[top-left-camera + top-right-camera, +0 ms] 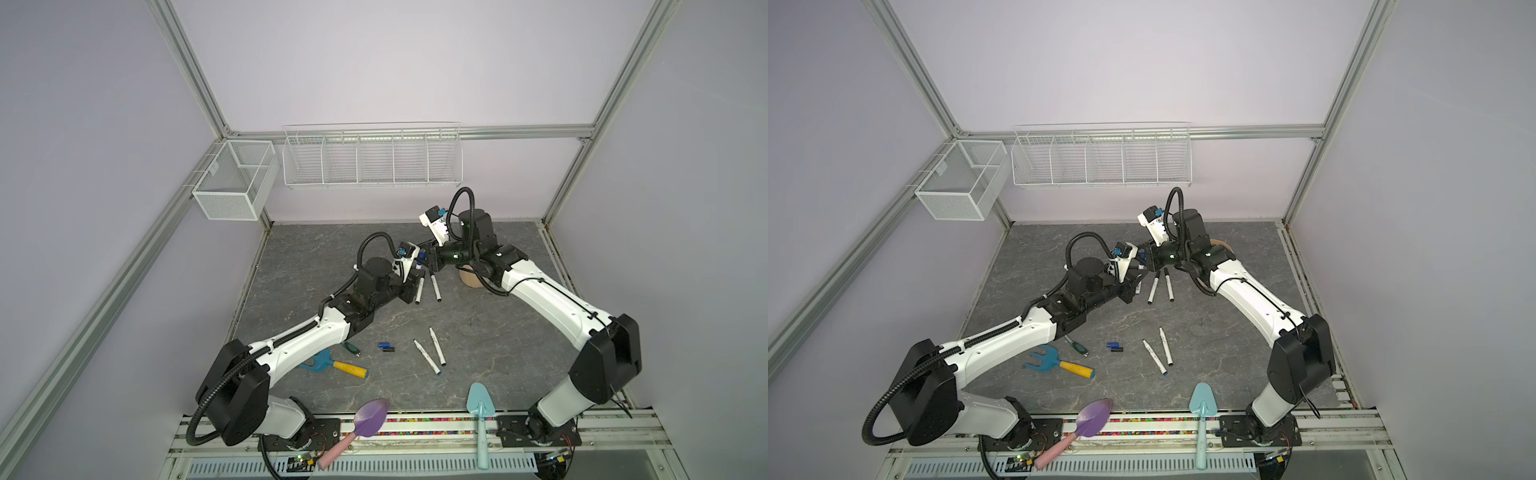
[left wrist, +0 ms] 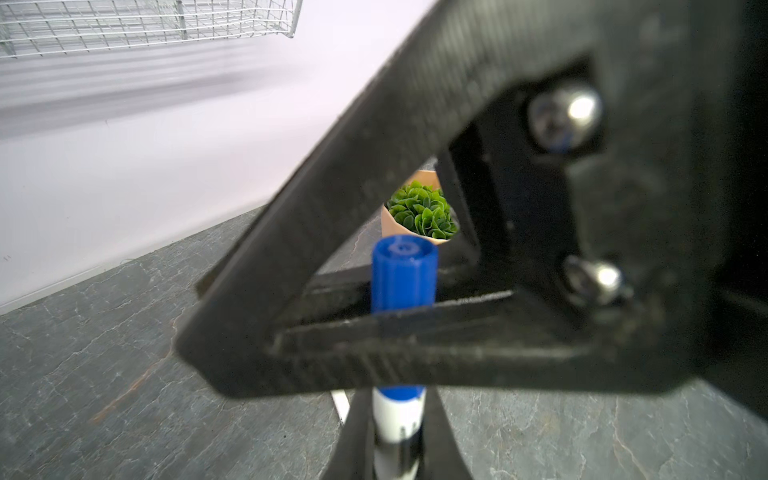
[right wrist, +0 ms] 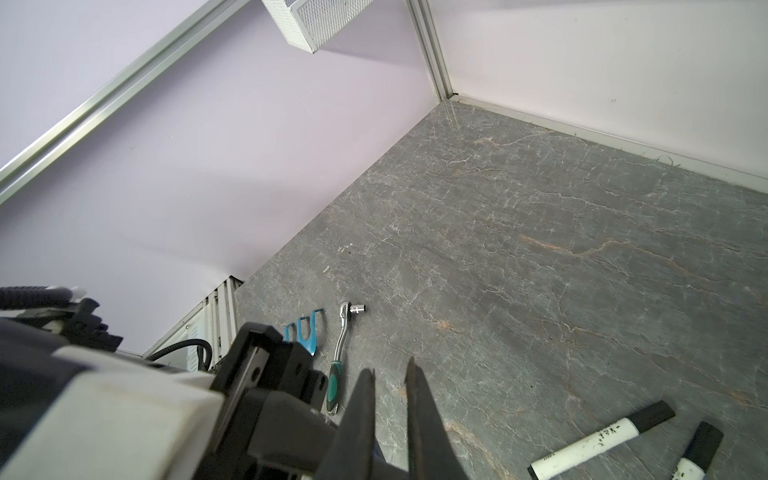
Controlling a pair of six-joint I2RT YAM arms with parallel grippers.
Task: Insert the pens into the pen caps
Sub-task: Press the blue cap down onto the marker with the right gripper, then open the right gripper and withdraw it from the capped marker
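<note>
The pen [image 2: 397, 419] in hand is looking light and stiff. Its smooth, round white barrel is likely to twist or slide under a loose grip, so a hold on the barrel close below the cap end seems best for keeping it in line. The blue cap [image 2: 404, 274] is showing ribs along its side, which should give the pads some bite.

The left pincer [image 2: 395, 440] is grasping the barrel, one finger on each side. The pen's long axis is running straight out of that pincer, with the capped end leading toward the potted plant [image 2: 419, 212]. The cap is sitting on the pen; whether it is pressed fully home I cannot tell. The right pincer [image 3: 390, 365] is crossing the cap but is open and not clenching it.

All of this is happening above the far middle of the tabletop [image 1: 498, 353]. Two black-capped pens [image 1: 419, 289] are lying just beside it, near the arms. Two bare pens [image 1: 432, 353] are lying nearer the front, with their long axes slanting front to back. Two loose caps [image 1: 386, 347], one blue and one black, are lying near them.
</note>
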